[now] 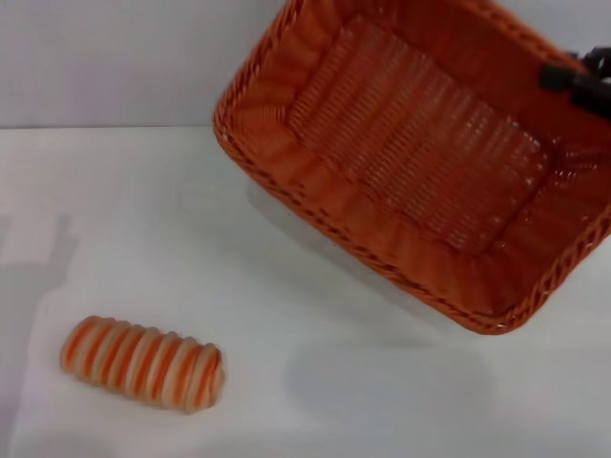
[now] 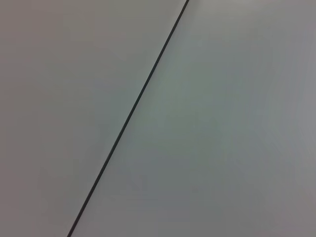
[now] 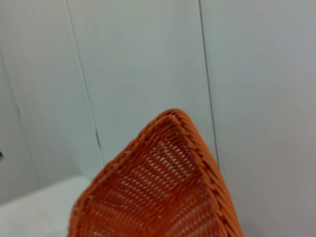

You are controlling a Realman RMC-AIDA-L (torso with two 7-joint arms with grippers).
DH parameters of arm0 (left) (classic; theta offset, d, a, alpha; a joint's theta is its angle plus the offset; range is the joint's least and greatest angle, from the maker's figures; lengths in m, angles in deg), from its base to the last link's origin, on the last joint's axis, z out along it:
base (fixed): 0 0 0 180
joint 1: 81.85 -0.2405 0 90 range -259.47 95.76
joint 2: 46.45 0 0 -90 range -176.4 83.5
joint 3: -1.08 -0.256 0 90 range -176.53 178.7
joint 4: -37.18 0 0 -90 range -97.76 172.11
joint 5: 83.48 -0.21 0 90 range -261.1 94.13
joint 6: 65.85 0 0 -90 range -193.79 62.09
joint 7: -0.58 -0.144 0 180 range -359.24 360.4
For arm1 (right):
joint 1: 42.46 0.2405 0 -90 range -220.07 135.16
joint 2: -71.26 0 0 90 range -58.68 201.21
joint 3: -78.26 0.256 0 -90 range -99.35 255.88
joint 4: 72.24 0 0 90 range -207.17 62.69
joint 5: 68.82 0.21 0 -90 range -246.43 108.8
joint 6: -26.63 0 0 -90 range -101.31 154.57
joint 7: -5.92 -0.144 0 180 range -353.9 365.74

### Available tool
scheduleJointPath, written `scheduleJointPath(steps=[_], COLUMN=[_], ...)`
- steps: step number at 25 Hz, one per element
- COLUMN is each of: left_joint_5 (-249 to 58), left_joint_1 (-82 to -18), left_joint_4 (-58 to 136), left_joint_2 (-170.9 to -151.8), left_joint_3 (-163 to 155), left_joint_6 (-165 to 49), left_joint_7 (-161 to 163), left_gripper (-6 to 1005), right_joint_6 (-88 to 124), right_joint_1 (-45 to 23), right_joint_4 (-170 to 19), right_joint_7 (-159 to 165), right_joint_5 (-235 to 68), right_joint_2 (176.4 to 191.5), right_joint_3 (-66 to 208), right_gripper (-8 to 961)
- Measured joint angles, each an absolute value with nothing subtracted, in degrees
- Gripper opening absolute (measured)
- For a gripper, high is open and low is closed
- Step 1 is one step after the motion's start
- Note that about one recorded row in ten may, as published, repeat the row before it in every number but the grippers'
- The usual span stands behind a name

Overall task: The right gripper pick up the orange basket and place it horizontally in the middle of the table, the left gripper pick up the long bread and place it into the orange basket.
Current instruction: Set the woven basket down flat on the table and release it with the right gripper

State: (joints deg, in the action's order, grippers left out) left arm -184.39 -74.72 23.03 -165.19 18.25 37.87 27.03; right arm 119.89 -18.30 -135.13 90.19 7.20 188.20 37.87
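Observation:
The orange basket (image 1: 420, 153) hangs tilted above the back right of the white table (image 1: 315, 315), its open side turned toward me and its shadow on the tabletop below. My right gripper (image 1: 578, 76) shows as black parts clamped on the basket's far right rim, shut on it. One raised corner of the basket (image 3: 163, 192) fills the lower middle of the right wrist view in front of the wall. The long bread (image 1: 143, 363), striped orange-brown and cream, lies flat at the front left of the table, well away from the basket. My left gripper is out of view.
A grey wall (image 1: 105, 57) stands behind the table. The left wrist view holds only this wall with a dark seam (image 2: 128, 118) running across it. Bare tabletop lies between the bread and the basket.

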Motion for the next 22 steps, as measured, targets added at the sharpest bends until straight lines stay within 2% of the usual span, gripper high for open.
scheduleJointPath(steps=[3, 5, 6, 7, 15, 16, 20, 22], left_joint_5=[-184.37, -184.32, -184.30, -184.29, -184.44, -184.58, -184.61, -184.62], left_joint_1=[-74.58, -74.30, -74.14, -74.08, -73.51, -73.42, -73.37, -73.38], left_joint_4=[23.03, 23.03, 23.03, 23.03, 23.03, 23.02, 23.03, 23.03], left_joint_2=[-165.19, -165.19, -165.19, -165.19, -165.19, -165.19, -165.19, -165.19], left_joint_3=[18.33, 18.26, 18.20, 18.20, 18.20, 18.17, 18.06, 18.03], left_joint_6=[37.85, 37.85, 37.85, 37.85, 37.85, 37.85, 37.86, 37.88], left_joint_7=[27.04, 27.04, 27.04, 27.04, 27.04, 27.04, 27.04, 27.26], left_gripper=[833, 833, 833, 833, 833, 833, 833, 833], right_joint_6=[123.27, 125.96, 128.55, 128.55, 133.96, 133.98, 133.99, 133.94], right_joint_1=[-18.01, -17.65, -17.30, -17.30, -15.76, -15.12, -13.79, -12.44], right_joint_4=[-135.44, -135.89, -136.61, -136.61, -137.30, -136.69, -135.29, -133.38], right_joint_7=[90.35, 90.01, 89.47, 89.47, 87.75, 87.11, 86.93, 87.33], right_joint_5=[8.14, 8.32, 8.30, 8.30, 8.11, 7.93, 7.08, 5.72], right_joint_2=[187.35, 185.95, 184.32, 184.32, 175.68, 174.07, 173.16, 173.39], right_joint_3=[39.86, 40.02, 39.39, 39.39, 32.13, 28.67, 24.84, 23.24], right_gripper=[167, 167, 167, 167, 168, 168, 168, 168])
